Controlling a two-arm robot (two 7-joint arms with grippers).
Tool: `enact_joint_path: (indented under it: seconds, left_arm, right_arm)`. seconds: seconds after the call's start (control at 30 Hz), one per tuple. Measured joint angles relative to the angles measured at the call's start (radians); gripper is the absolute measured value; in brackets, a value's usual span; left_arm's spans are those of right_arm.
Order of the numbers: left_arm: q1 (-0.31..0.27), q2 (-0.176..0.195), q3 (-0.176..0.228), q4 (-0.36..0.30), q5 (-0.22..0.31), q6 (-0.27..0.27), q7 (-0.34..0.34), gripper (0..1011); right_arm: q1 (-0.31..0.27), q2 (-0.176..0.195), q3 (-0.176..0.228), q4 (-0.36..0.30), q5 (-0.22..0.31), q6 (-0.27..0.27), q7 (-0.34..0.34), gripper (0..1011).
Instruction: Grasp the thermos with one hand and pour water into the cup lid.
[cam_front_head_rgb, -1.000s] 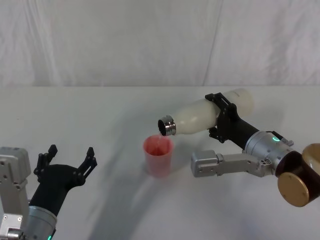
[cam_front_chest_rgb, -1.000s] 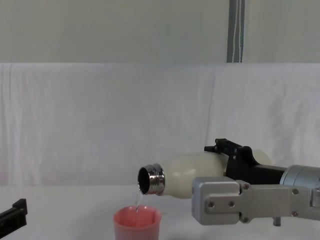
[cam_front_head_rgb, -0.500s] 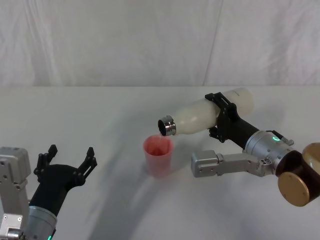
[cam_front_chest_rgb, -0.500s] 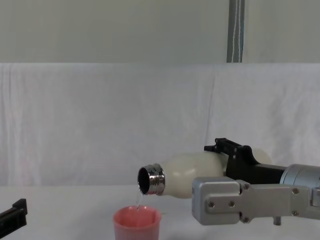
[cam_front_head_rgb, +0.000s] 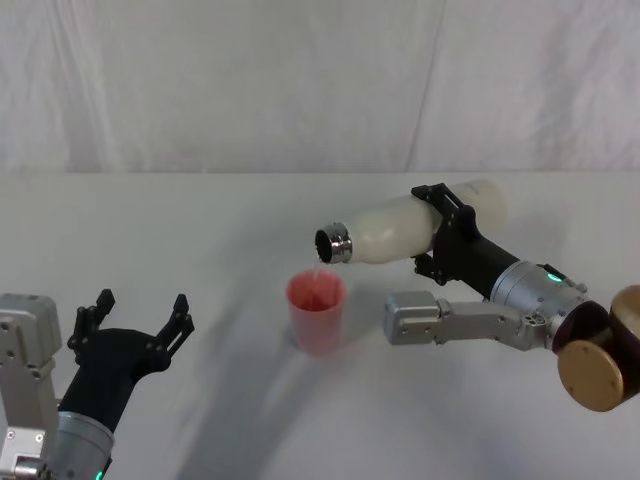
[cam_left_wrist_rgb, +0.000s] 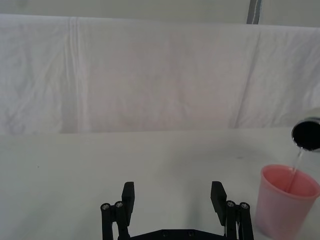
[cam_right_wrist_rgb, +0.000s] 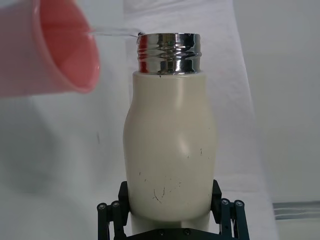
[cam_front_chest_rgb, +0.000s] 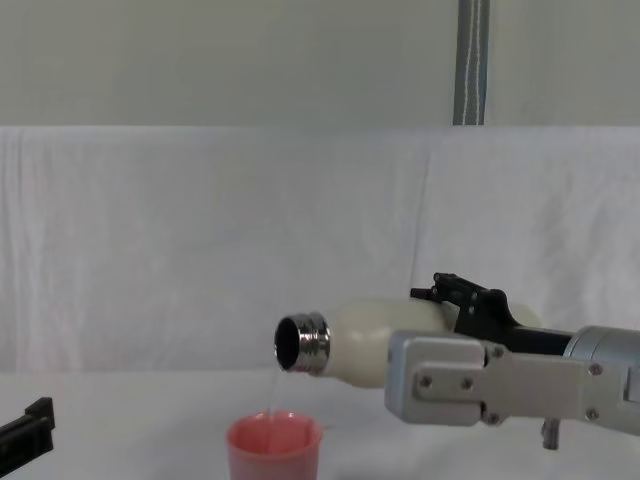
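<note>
Water falls in a thin stream from the steel neck of the thermos (cam_front_head_rgb: 410, 228) into the cup lid (cam_front_head_rgb: 317, 310), which stands upright near the middle of the bench (cam_front_head_rgb: 200, 230). The right pincer (cam_front_head_rgb: 445, 235) is clenched around the cream body of the thermos, toward its base, and holds it tipped nearly level above the bench, its open mouth pointing toward the left edge and sitting just above and slightly right of the pink rim. In the right wrist view the black fingers (cam_right_wrist_rgb: 112, 215) press against both sides of the bottle. The left pincer (cam_front_head_rgb: 135, 320) hangs near the front left corner of the bench, fingers spread wide and grasping nothing, well apart from the cup lid.
</note>
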Motion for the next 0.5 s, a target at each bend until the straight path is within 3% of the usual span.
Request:
enact_joint_path:
  seconds: [0.33, 0.5]
  left_arm:
    - [0.0, 0.0, 0.0, 0.0, 0.0, 0.0, 0.0, 1001]
    - [0.0, 0.0, 0.0, 0.0, 0.0, 0.0, 0.0, 1001]
  right_arm:
    - [-0.027, -0.02, 0.038, -0.016, 0.085, -0.014, 0.021, 950]
    - [-0.055, -0.037, 0.082, -0.035, 0.187, -0.031, 0.05, 950]
